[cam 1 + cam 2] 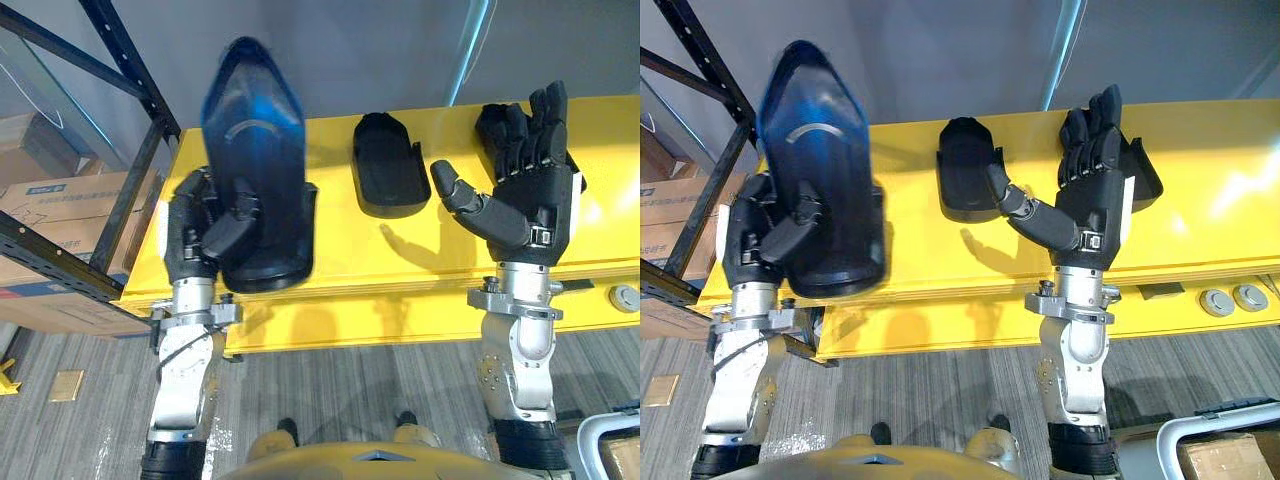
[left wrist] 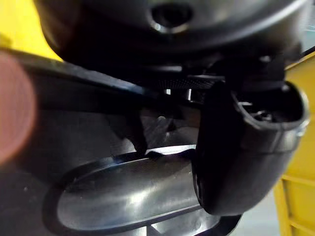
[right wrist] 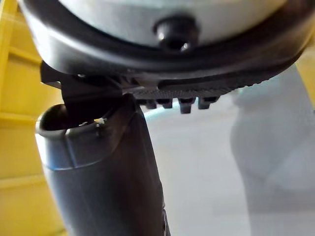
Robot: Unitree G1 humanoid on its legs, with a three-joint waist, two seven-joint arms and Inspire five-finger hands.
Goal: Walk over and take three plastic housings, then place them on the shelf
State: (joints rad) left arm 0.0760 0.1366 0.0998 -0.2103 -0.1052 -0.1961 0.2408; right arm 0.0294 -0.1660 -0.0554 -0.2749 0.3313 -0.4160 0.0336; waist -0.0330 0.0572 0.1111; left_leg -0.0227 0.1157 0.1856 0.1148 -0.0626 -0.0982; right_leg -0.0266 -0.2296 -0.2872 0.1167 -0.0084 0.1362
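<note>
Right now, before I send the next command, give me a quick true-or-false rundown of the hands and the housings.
1. The left hand is shut on a black housing. True.
2. The right hand grips a housing too. False: its fingers are straight and it holds nothing.
3. A second housing lies on the yellow table between the hands. True.
4. The cardboard boxes sit on the table. False: they are off its left end, behind the dark rack.

left hand (image 1: 193, 238): grips housing (image 1: 255, 125) | right hand (image 1: 525, 205): splayed | second housing (image 1: 387, 168): on yellow table (image 1: 400, 272)
</note>
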